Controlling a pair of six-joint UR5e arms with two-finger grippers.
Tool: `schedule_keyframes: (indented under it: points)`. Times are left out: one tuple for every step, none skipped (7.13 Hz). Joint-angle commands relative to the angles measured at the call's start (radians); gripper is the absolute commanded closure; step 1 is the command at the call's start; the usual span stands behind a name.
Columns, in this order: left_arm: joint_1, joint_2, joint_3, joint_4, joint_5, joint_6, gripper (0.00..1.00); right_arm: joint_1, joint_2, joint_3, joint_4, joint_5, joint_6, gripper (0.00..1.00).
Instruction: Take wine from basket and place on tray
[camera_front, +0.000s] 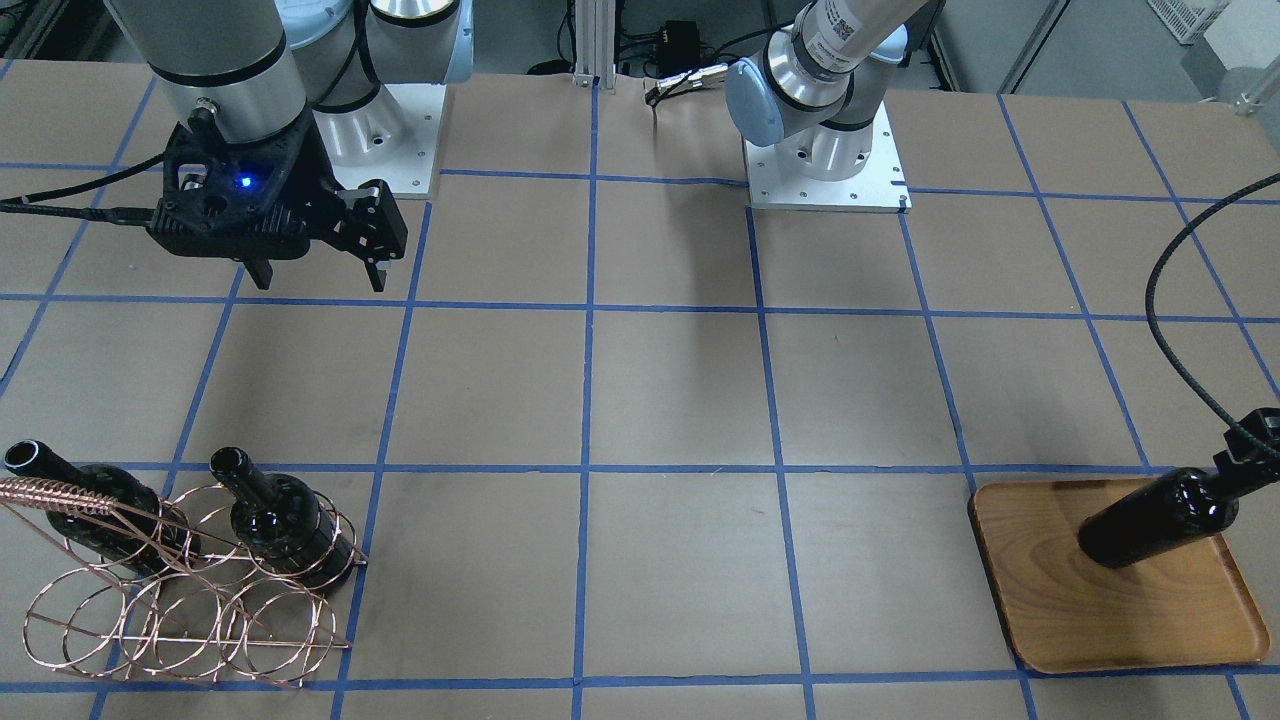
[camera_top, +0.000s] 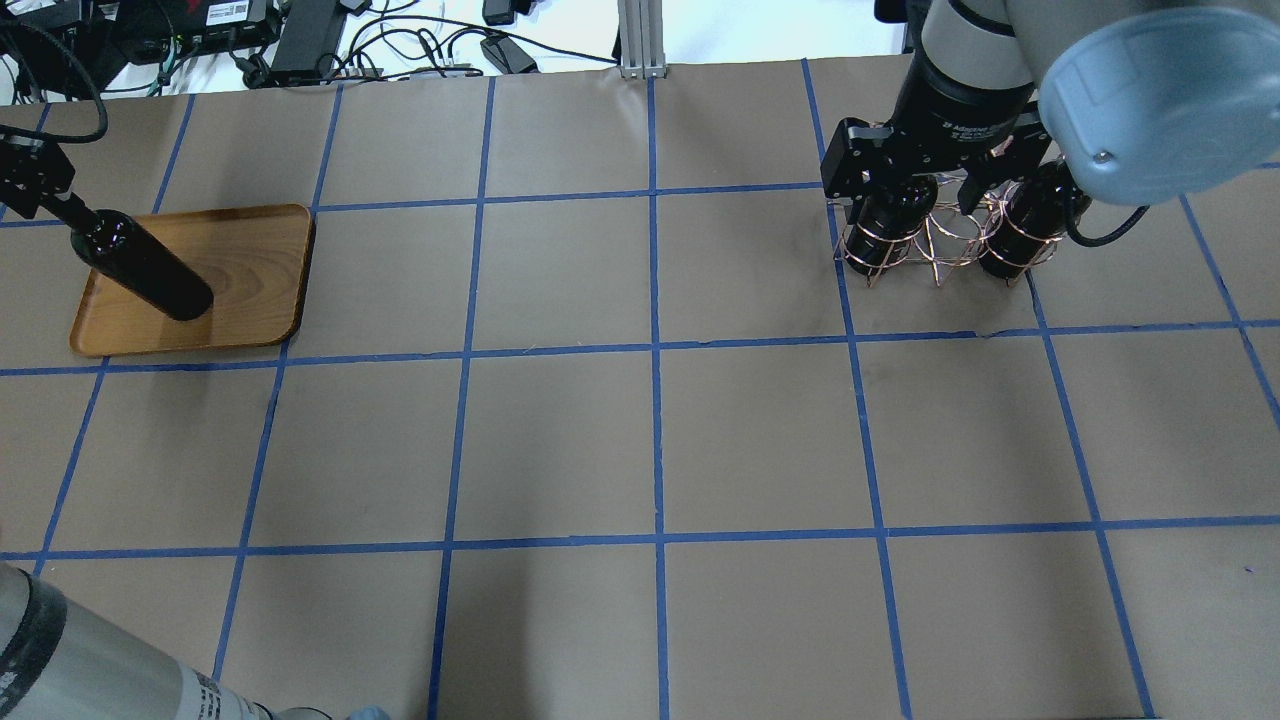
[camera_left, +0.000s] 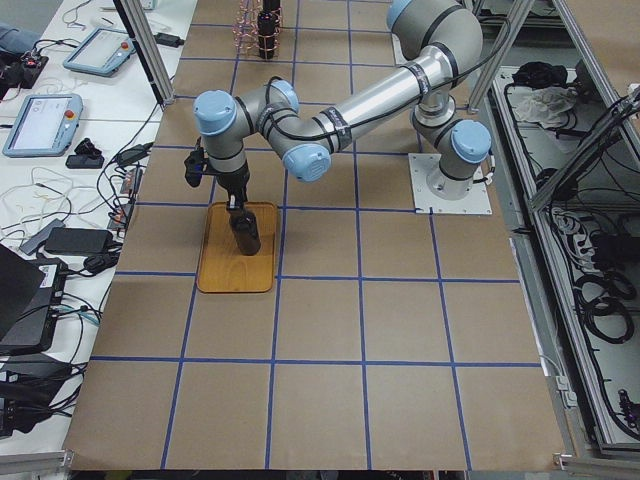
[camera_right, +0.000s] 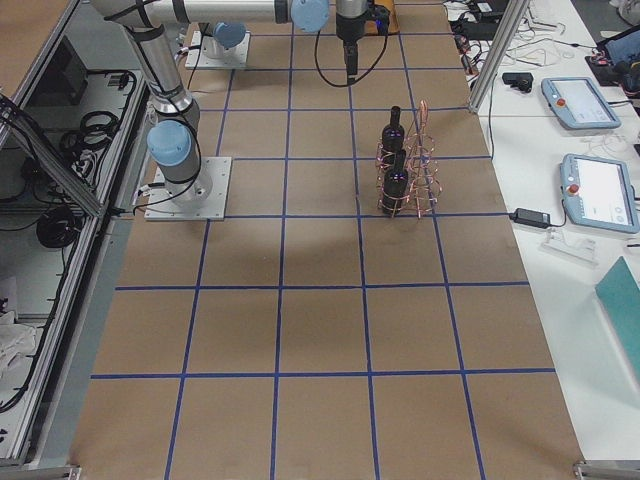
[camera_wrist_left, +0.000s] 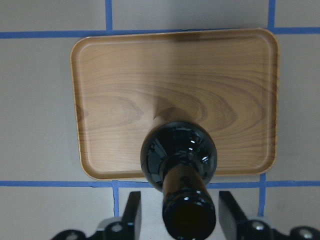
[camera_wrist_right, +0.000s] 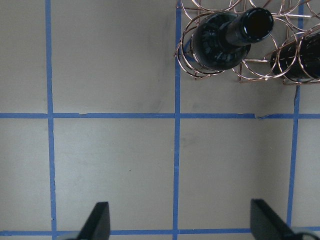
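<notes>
One wine bottle (camera_wrist_left: 178, 155) stands upright on the wooden tray (camera_wrist_left: 150, 85), near its middle. It also shows in the overhead view (camera_top: 140, 270) on the tray (camera_top: 250, 260). My left gripper (camera_wrist_left: 180, 215) is around its neck, open, with a gap showing beside one finger. The copper wire basket (camera_front: 180, 620) holds two more dark bottles, one (camera_front: 285, 520) beside the other (camera_front: 90, 510). My right gripper (camera_front: 320, 280) hangs open and empty, high above the table, on the robot's side of the basket (camera_wrist_right: 186, 50).
A black cable (camera_front: 1170, 330) loops down to the left wrist near the tray. The two arm bases (camera_front: 825, 170) are bolted at the robot's edge of the table. Tablets and cables lie on side benches (camera_right: 590, 150) beyond the table.
</notes>
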Motion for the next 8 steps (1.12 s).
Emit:
schedule_keyframes:
  points:
    - [0.001, 0.027, 0.000, -0.005, 0.001, 0.006, 0.00, 0.000, 0.000, 0.000, -0.002, -0.001, 0.000, 0.00]
    - [0.002, 0.063, 0.003, -0.044, 0.007, 0.006, 0.00, 0.000, 0.002, 0.000, -0.002, 0.001, -0.002, 0.00]
    - [-0.016, 0.129, 0.004, -0.090, 0.005, 0.003, 0.00, 0.000, 0.000, 0.000, -0.002, 0.001, 0.000, 0.00]
    - [-0.068, 0.189, 0.003, -0.148, -0.033, -0.011, 0.00, 0.000, 0.000, 0.000, -0.002, -0.001, -0.002, 0.00]
    - [-0.185, 0.235, -0.015, -0.164, -0.015, -0.035, 0.00, 0.000, 0.000, 0.000, -0.002, 0.001, 0.000, 0.00]
    - [-0.296, 0.286, -0.064, -0.164, 0.043, -0.160, 0.00, 0.000, 0.000, 0.000, 0.003, -0.002, 0.000, 0.00]
    - [-0.394, 0.324, -0.096, -0.164, 0.040, -0.333, 0.00, 0.000, 0.000, 0.000, 0.000, 0.001, 0.001, 0.00]
    - [-0.488, 0.353, -0.106, -0.164, 0.028, -0.450, 0.00, 0.000, -0.002, 0.000, 0.000, -0.001, 0.001, 0.00]
